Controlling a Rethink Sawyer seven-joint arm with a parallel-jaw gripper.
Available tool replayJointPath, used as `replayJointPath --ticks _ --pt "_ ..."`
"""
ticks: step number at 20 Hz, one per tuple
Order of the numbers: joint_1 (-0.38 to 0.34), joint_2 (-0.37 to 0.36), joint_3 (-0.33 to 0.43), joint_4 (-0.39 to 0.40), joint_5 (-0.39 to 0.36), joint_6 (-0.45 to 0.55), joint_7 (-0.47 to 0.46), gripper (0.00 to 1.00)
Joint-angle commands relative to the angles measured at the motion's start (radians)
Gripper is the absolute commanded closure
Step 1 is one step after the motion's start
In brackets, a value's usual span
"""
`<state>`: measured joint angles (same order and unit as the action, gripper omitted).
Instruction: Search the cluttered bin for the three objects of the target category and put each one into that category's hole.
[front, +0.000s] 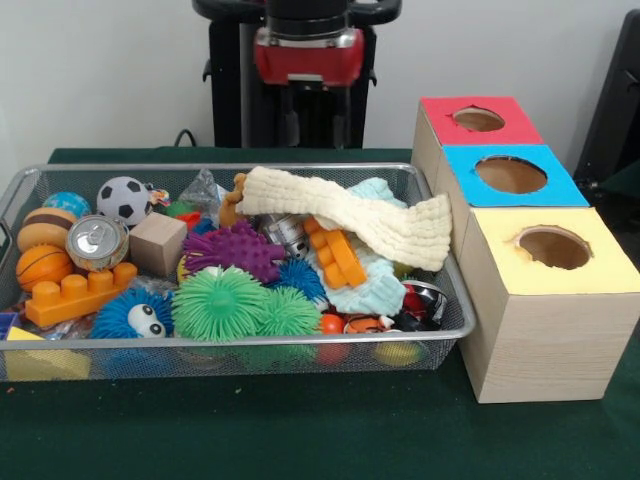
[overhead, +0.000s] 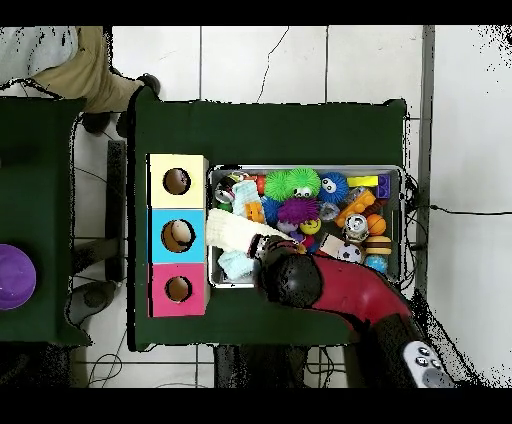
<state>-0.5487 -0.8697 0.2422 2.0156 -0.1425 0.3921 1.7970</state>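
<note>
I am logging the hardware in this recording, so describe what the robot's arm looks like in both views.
The front view shows the arm at the top as a glossy red housing with a black section above it and dark metal parts hanging below. From overhead, the arm is a thick red link ending in a rounded black joint over the bin. The gripper's fingers can be made out in the front view.

Low close front view, high straight-down overhead view, both on the wire bin (front: 455, 300) (overhead: 403, 215).
</note>
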Motion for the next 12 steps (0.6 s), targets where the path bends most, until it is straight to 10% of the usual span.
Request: replayJointPath --ticks 1,12 --pt "-0.164 0.033 0.162 -0.081 -0.045 0.197 -0.235 0.00" --pt "-0.207 0.129 0.198 -0.058 -0.184 0.070 -0.132 0.00"
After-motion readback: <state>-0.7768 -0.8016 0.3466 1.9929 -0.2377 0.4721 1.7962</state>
